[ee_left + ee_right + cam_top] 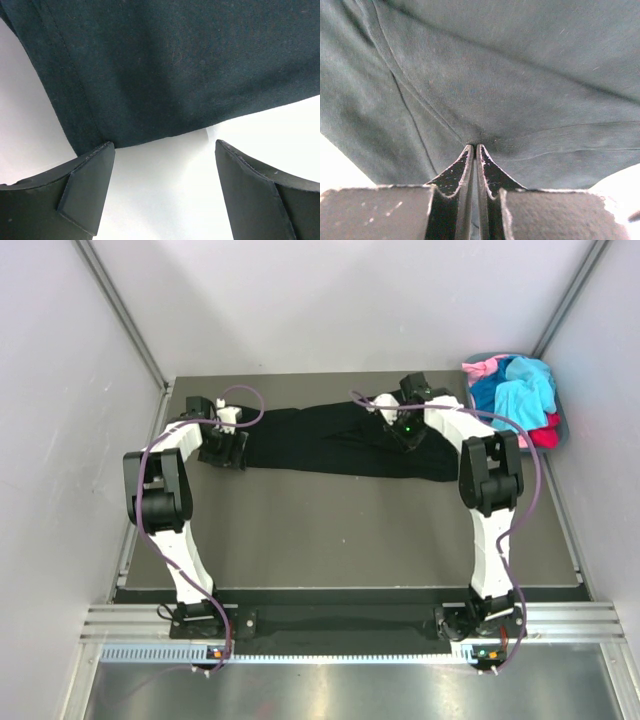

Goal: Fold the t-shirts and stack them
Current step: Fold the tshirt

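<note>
We see the dark surface filling the middle of the top view, its near edge partly covered by the two arm bases. Across its far half lies the black t-shirt, stretched in a long band from near the far left corner towards the far right. Both ends are hidden under the arms, so we cannot make out sleeves or neckline. At the far right corner sits a basket, its outer side in view in front of the wall post. It holds a heap of garments in blue, pink and red, and we cannot count how many. The left tool sits at the shirt's left end, and from above its fingers blend into the black cloth. In the left wrist view the left tool stands wide, with one fingertip right at the stitched hem of the black t-shirt and the other clear of it, nothing between them. The background there is washed out to white. The right tool is over the shirt's right part. In the right wrist view the right tool is pressed narrow, pinching a small peak of the black t-shirt, with creases fanning out from the tips. Which part of the shirt it grips we cannot tell.
</note>
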Action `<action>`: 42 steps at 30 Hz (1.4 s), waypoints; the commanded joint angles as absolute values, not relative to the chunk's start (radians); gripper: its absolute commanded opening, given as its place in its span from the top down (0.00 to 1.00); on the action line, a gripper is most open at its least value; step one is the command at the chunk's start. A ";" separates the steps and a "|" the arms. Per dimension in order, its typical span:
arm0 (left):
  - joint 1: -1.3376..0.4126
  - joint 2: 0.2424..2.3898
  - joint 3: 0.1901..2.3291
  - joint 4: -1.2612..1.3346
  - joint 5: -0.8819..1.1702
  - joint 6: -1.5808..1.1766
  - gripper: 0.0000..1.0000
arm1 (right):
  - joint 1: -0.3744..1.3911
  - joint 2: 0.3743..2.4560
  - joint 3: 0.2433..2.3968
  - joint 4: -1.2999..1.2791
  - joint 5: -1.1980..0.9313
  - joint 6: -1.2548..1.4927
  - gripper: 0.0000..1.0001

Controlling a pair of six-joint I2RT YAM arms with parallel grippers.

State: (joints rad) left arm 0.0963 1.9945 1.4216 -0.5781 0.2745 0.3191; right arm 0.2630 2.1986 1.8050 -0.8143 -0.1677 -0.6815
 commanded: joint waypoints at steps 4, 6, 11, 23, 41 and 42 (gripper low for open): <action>0.097 1.967 1.401 -0.551 0.276 0.311 0.14 | 0.340 2.164 1.940 -0.666 -0.025 -0.703 0.96; 0.095 1.954 1.396 -0.552 0.270 0.311 0.14 | 0.360 2.232 2.017 -0.664 0.021 -0.700 0.97; 0.095 1.916 1.365 -0.526 0.233 0.318 0.09 | 0.403 2.266 2.106 -0.462 0.185 -0.696 0.83; 0.094 1.847 1.350 -0.486 0.207 0.288 0.01 | 0.425 1.876 1.629 -0.241 0.321 -0.632 0.62; 0.041 2.006 1.663 -1.006 0.215 0.975 0.19 | 0.359 1.353 1.095 -0.337 0.074 -0.486 0.53; 0.037 2.013 1.655 -1.014 0.172 1.027 0.19 | 0.351 1.354 1.095 -0.342 0.063 -0.482 0.53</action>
